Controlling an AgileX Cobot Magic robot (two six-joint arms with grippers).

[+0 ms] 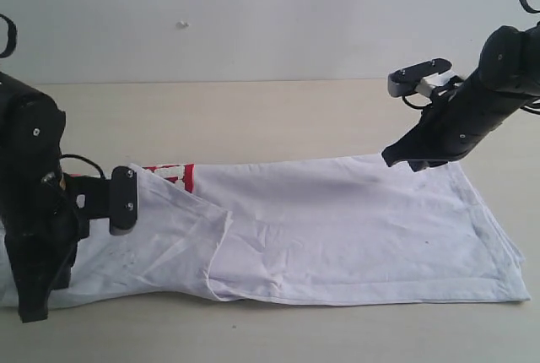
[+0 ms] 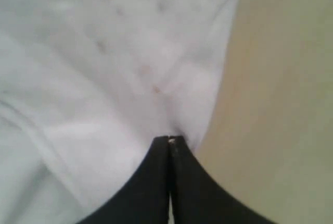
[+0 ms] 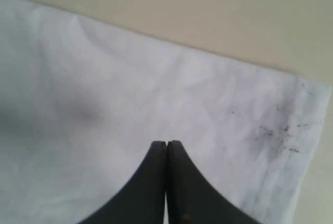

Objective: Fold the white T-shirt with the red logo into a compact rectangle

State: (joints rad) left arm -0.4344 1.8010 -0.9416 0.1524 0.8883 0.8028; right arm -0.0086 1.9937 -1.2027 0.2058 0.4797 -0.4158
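White cotton T-shirt [image 1: 337,228] lies folded lengthwise on the beige desk [image 1: 278,118] — red logo patch [image 1: 184,176] peeks out. Left claw [image 2: 170,140] and right claw [image 3: 166,144] both fully closed, nothing gripped.

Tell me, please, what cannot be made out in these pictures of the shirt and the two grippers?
- red logo: exterior view, mostly covered by folded cloth of the white T-shirt; lettering unreadable.
- Shirt's left end: exterior view, hidden behind the left arm.
- left gripper: shut; left wrist view too blurred to show whether cloth is pinched.
- right gripper: shut; right wrist view does not show whether it touches the shirt.
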